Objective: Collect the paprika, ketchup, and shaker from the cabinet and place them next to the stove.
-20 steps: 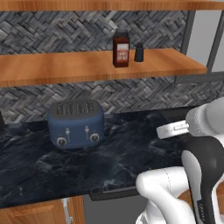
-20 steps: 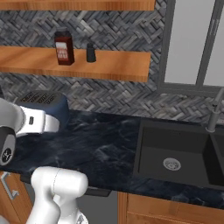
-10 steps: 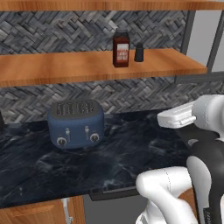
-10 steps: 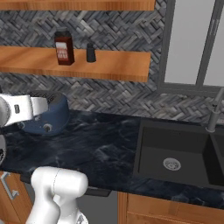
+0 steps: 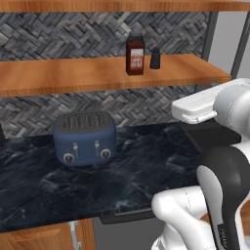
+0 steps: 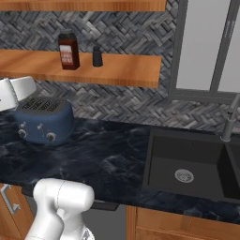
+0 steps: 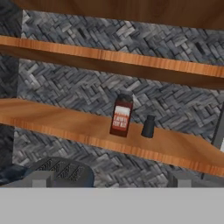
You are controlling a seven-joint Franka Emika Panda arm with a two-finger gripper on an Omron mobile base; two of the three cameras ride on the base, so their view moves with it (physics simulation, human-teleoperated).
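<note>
1. The counter (image 5: 146, 166) is dark marbled stone and runs across the lower half of both base views, in front of a grey woven-pattern wall.
2. The cabinet (image 5: 73, 75) is an open orange-brown shelf board crossing the upper part of each frame, with another board at the very top edge.
3. A black sink (image 6: 187, 164) is sunk into the counter at the lower right of the right base view.
4. A blue toaster (image 5: 85, 136) stands on the counter, left of centre in the left base view.
5. The paprika (image 5: 135, 56) stands upright on the shelf, upper centre of the left base view.
6. The shaker (image 5: 155, 58) stands just beside it to the right, apart from it.
7. The claw (image 7: 109, 181) is spread wide and empty, its tips at the bottom of the hand view, well short of the shelf.
</note>
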